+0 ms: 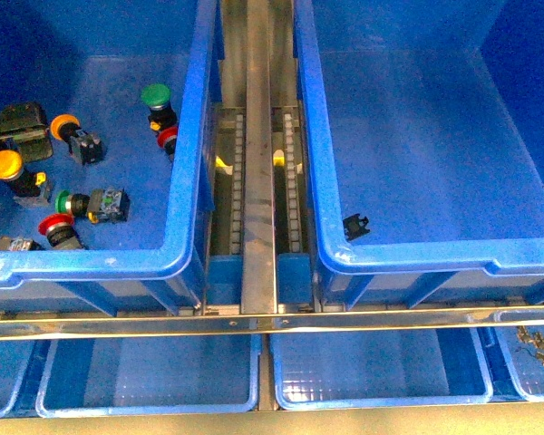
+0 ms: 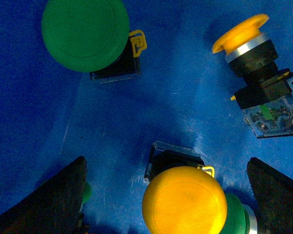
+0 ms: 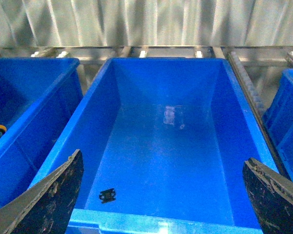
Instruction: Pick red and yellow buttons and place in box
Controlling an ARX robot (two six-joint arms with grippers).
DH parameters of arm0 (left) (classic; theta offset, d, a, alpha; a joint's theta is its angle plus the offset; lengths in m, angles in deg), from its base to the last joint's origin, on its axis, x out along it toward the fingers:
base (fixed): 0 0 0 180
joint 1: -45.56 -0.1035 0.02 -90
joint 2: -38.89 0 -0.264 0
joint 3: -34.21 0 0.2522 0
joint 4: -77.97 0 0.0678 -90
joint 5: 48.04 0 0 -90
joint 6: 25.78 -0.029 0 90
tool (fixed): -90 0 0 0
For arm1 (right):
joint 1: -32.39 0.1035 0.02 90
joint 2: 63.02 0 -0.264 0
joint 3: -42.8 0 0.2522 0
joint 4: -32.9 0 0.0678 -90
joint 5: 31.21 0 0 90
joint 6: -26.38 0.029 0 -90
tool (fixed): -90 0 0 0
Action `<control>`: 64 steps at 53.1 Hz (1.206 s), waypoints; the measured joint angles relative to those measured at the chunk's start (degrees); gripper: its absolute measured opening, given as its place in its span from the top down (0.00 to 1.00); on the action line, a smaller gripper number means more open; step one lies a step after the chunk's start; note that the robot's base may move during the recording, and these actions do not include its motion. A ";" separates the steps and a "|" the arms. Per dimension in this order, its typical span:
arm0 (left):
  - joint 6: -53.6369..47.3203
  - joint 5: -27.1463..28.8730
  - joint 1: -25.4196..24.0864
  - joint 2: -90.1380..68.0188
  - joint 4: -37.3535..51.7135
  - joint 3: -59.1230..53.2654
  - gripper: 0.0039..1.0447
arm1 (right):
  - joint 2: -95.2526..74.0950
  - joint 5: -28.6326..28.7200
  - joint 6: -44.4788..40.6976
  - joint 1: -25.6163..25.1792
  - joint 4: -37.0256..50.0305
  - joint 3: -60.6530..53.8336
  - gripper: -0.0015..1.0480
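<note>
My left gripper (image 2: pixel 166 204) is open, low inside the left bin (image 1: pixel 186 181). A yellow button (image 2: pixel 184 204) stands cap-up between its fingers (image 2: pixel 58 195), untouched. Another yellow button (image 2: pixel 241 36) lies on its side further off. A green-capped switch (image 2: pixel 85 34) stands nearby. The front view shows yellow buttons (image 1: pixel 4 166) (image 1: pixel 65 125) and red buttons (image 1: pixel 54 227) (image 1: pixel 168 138) in that bin, with a dark shape (image 1: pixel 16 127) beside them that looks like the left gripper. My right gripper (image 3: pixel 163 204) is open and empty above the near rim of the box (image 3: pixel 136 87), the large bin on the right (image 1: pixel 417 258).
Green switches (image 1: pixel 155 95) (image 1: pixel 65 202) lie among the buttons. A small black piece (image 1: pixel 354 227) lies in the box's near corner. A metal roller rail (image 1: pixel 258 181) runs between the bins. Shallow blue trays (image 1: pixel 145 372) (image 1: pixel 381 367) sit in front.
</note>
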 joint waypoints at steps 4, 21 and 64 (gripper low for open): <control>0.00 -0.46 -0.02 -0.48 -0.15 0.35 0.07 | 0.00 0.00 0.00 0.00 0.00 0.00 0.06; 0.07 -1.66 -0.42 -1.68 -1.16 1.46 0.41 | 0.00 0.00 0.00 0.00 0.00 0.00 0.06; 19.58 -18.80 -4.55 11.69 -6.91 -1.90 0.68 | 0.00 0.00 0.00 0.00 0.00 0.00 0.06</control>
